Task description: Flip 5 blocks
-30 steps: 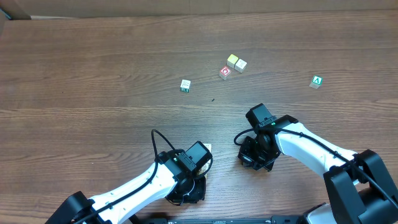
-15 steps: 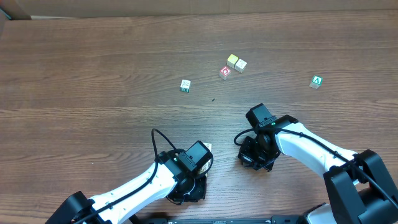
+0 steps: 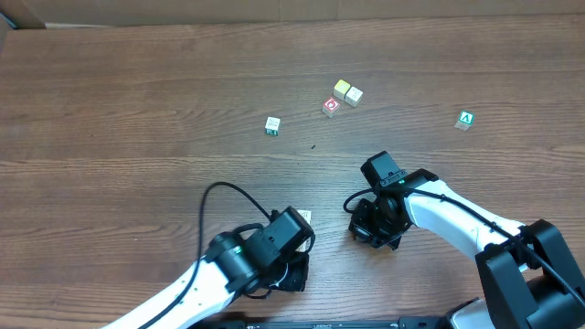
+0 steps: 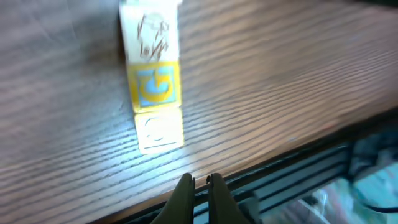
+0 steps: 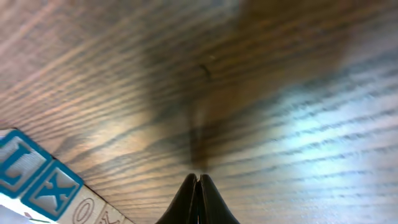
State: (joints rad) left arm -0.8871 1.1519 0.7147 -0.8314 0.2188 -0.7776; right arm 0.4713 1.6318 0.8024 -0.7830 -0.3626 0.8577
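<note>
Left pincer (image 4: 200, 180) and right pincer (image 5: 198, 178) hang shut, empty, over the brown wooden counter (image 3: 137, 110); probably parked before reaching small pale wooden cubes (image 3: 354, 95).

Toward the back of the table (image 3: 137, 91), right of centre, a back block (image 3: 341, 89) touches a second block (image 3: 354, 95) on its right. Just in front of that pair and a little left lies a third block (image 3: 331, 106). Further left, apart from them, lies a left block (image 3: 271, 125). Well off to the right, alone, is a right-hand block (image 3: 466, 120). At the front edge, a near block (image 3: 304, 217) lies just beside the left arm, ahead and slightly right of the left gripper (image 4: 199, 182). The right arm stands to its right, and a row of blocks (image 5: 37, 177) lies left of the right gripper (image 5: 198, 179).
</note>
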